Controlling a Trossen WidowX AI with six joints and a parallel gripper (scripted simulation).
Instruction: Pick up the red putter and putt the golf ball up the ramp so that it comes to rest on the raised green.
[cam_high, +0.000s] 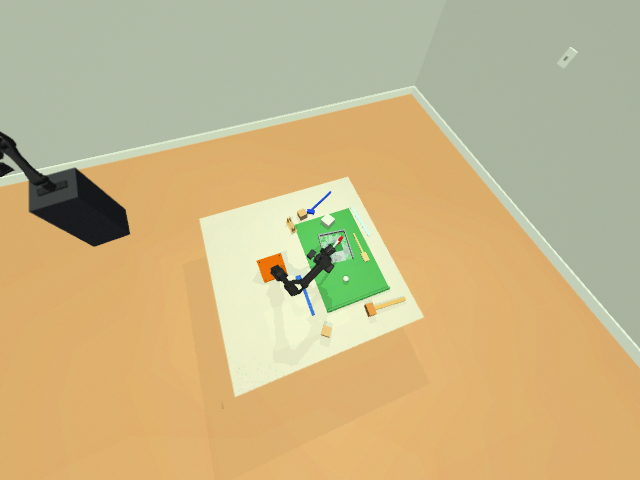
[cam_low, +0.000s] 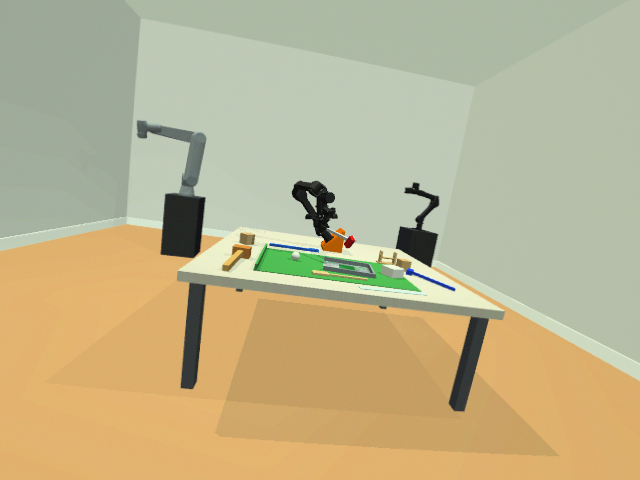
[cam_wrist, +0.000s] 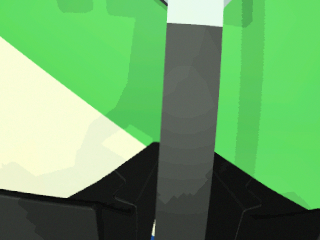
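Over the middle of the bench, your gripper (cam_low: 329, 231) is clenched on the red putter (cam_low: 349, 240) and holds it in the air (pick-up done). The golf ball (cam_low: 295, 255) sits on the green mat (cam_low: 273, 264) near the hammer end, not yet hit

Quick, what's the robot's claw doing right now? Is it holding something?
Gripper: closed on the red putter, gripping its dark handle, held up above the green mat.
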